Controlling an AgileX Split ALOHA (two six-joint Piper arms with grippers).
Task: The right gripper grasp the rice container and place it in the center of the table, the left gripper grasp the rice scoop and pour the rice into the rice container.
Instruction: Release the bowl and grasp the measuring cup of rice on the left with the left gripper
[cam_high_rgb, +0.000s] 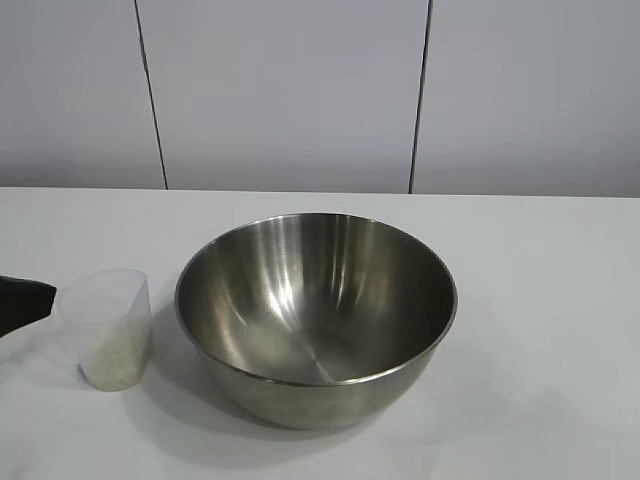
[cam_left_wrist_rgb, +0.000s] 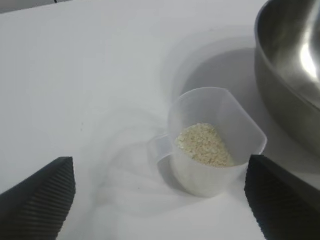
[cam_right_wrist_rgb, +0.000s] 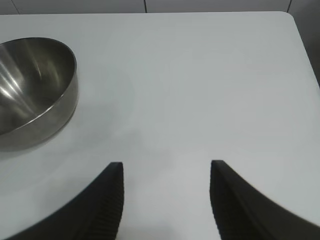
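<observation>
1. The bowl (cam_high_rgb: 316, 318) sits big and shiny in the middle of the table (cam_high_rgb: 540, 300), a round steel basin with a thin rim and bright streaks running down its inner wall.
2. Just beside it, on the exterior view's left, stands the scoop (cam_high_rgb: 107, 328): a small clear plastic cup with tapered sides, upright, close to the bowl but not touching it.
3. The left wrist view shows the scoop's short tab handle sticking out on the side away from the bowl.
4. The left gripper (cam_left_wrist_rgb: 160, 200) is right at the scoop, its two ribbed black fingers (cam_left_wrist_rgb: 40, 200) spread wide, one to either side of the cup, touching nothing.
5. From outside only a dark fingertip shows at the left edge, just beside the scoop.
6. The right gripper (cam_right_wrist_rgb: 166, 200) hangs over bare table, well apart from the bowl, pointing forward and slightly down.
7. Its jaws stand partly apart with nothing between them.
8. Inside the scoop lies the rice (cam_left_wrist_rgb: 204, 145), a small heap of white grains low in the cup.
9. The bowl holds nothing, only reflections on clean steel.
</observation>
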